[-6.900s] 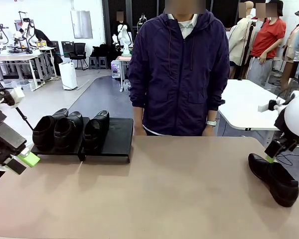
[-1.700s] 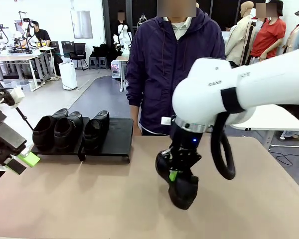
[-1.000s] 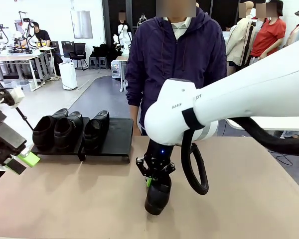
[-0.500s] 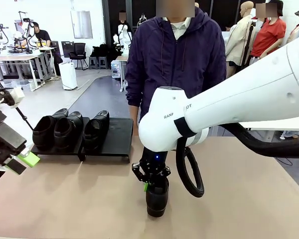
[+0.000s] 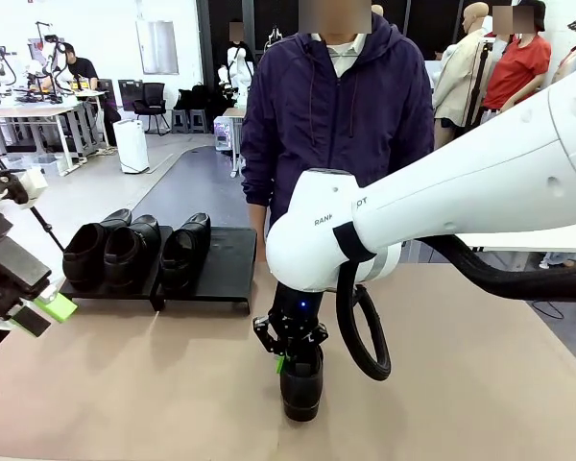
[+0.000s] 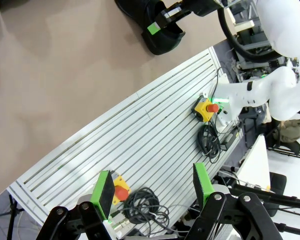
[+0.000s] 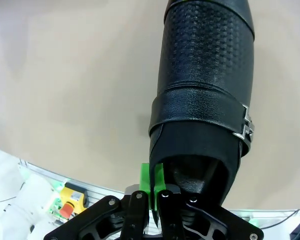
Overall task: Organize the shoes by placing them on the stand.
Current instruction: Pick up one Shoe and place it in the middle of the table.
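Observation:
My right gripper [image 5: 289, 356] reaches across the middle of the table and is shut on the side rim of a black shoe [image 5: 302, 388]. In the right wrist view the gripper [image 7: 152, 181] pinches the rim of that shoe [image 7: 205, 85], whose strap and buckle lie across it. I cannot tell whether the shoe rests on the tan tabletop or hangs just above it. Three more shoes [image 5: 127, 250] stand side by side on the black stand [image 5: 226, 264] at the back left, whose right part is bare. My left gripper [image 5: 43, 314] hangs open at the left edge, and its jaws [image 6: 152, 184] hold nothing.
A person in a dark purple jacket [image 5: 341, 125] stands at the far side, behind the table. The right arm's white body [image 5: 432, 202] fills the space above the table's right half. Grey slatted rails [image 6: 140, 135] with cables and stop buttons lie beyond the table's near edge.
The right arm has carried the shoe far to the left and turned it. Over the last half second it barely moves. The left arm is still.

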